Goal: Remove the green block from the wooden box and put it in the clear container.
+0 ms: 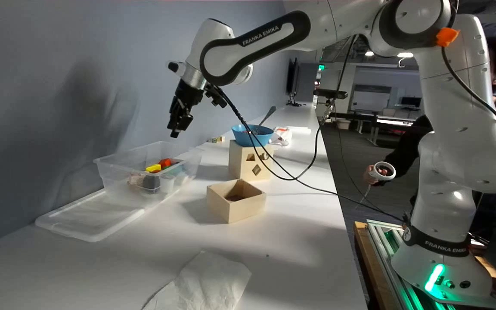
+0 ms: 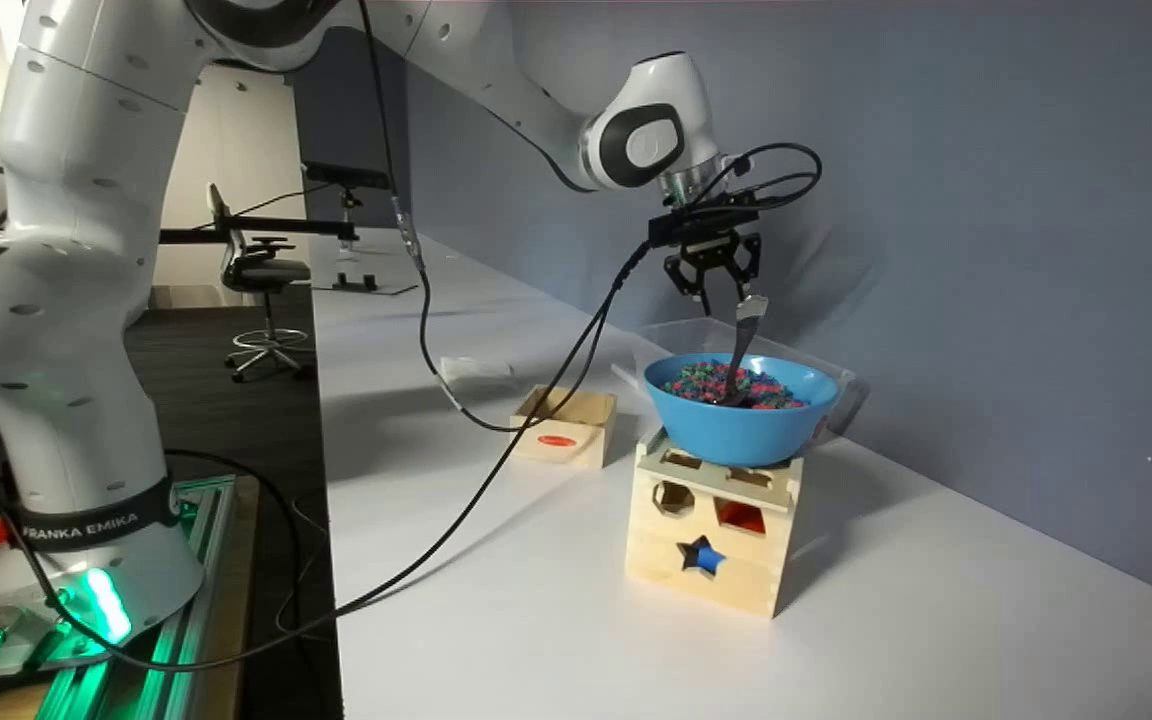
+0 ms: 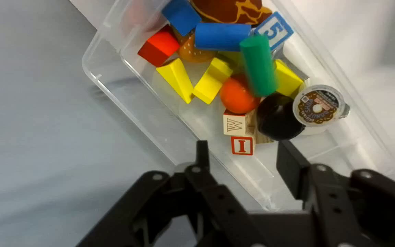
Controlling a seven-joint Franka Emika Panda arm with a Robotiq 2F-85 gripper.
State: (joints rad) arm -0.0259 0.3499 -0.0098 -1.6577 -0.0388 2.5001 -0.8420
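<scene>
While the arm (image 1: 269,36) is hanging over the clear container (image 1: 114,174), its gripper (image 3: 243,145) is pointing down, fingers (image 3: 292,168) apart.

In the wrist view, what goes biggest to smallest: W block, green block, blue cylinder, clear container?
1. Clear container
2. Green block and blue cylinder: too alike to rank
3. W block

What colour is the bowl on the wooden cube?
Blue; the bowl shows best in an exterior view.
</scene>
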